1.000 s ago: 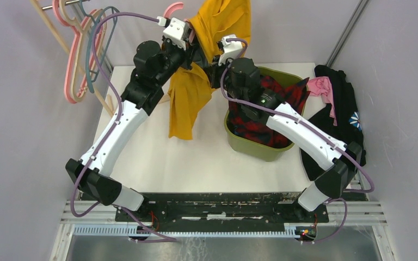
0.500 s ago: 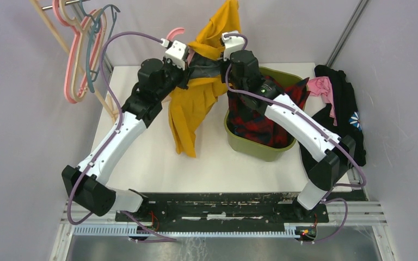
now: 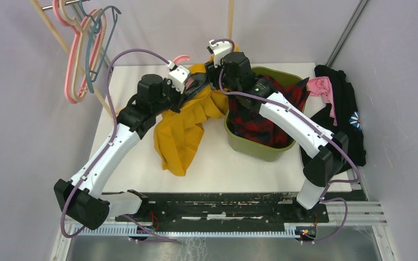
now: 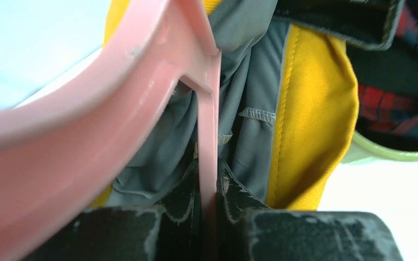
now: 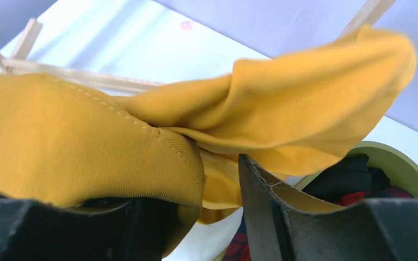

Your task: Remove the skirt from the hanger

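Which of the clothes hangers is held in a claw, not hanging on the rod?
The pink plastic hanger gripped by the left claw, against the yellow fabric skirt; the other hangers hang on the metal rod at top left.

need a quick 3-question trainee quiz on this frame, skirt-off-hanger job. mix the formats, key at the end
1. What colour is the lining of the yellow skirt, as the left wrist view shows it?
2. True or false: the right gripper stands open, with skirt cloth draped over one finger.
3. The left gripper is shut on: A) the skirt's hem; B) the pink hanger; C) nothing.

Key: 1 grey; 2 true; 3 B.
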Controlling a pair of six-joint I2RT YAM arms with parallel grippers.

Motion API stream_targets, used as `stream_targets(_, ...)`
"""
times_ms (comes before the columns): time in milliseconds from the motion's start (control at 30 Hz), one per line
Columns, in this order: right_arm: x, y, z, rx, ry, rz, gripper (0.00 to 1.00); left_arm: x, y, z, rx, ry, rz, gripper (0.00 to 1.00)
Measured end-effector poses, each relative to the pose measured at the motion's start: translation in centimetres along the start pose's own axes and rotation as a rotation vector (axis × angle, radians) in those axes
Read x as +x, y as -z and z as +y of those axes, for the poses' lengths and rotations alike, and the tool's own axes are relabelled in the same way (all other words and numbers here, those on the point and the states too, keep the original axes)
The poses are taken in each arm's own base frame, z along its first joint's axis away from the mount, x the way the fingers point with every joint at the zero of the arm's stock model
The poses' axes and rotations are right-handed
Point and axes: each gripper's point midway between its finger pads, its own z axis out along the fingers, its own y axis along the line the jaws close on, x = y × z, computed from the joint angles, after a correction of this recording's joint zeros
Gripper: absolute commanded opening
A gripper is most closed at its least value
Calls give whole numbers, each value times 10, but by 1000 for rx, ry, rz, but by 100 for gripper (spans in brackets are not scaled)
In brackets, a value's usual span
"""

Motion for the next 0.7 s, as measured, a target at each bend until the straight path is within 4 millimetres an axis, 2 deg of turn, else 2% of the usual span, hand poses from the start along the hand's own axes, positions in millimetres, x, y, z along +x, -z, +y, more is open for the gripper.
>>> stream_targets(100,5,3,4,-41,41,20,56,16,1,3,2,-67,63,3)
stream_targets(267,12,24,6,-93,116,63,57,39,2,4,41,-120,146,3)
stream_targets(533,14,65,13,-220,263,77,55,54,9,-14,190,-198,186,3)
stream_targets(700,20,75,23,-302,336,82,55,54,17,-25,272,-213,199,3)
